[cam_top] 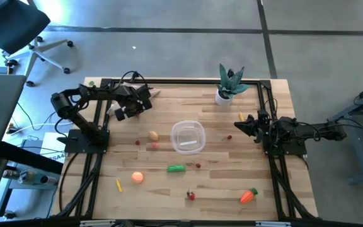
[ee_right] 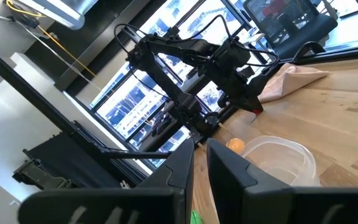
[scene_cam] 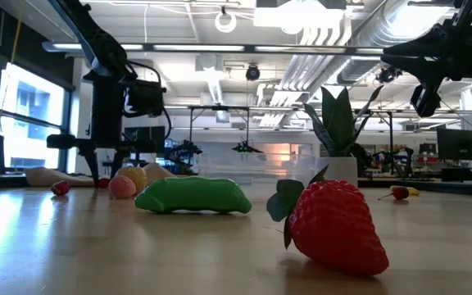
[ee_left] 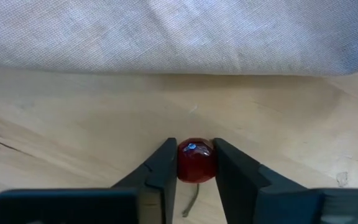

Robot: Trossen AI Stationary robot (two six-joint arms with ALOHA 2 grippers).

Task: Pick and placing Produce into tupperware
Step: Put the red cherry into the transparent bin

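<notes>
Left gripper (ee_left: 196, 171) is down on the counter (cam_top: 232, 189) just beside the beige cloth (ee_left: 166, 34), fingers (ee_left: 163, 171) nearly together and pinching a small red cherry (ee_left: 196, 162) between them. This looks like the grasp step of the pick. The tupperware (cam_top: 188, 137) sits mid-counter, well apart from the cloth and toward the right arm. Next comes a lift and a carry across to that tub, then a release over its rim. Right gripper (ee_right: 201, 162) hovers on the far side of the tupperware from the cloth, fingers close together, nothing between them
</notes>
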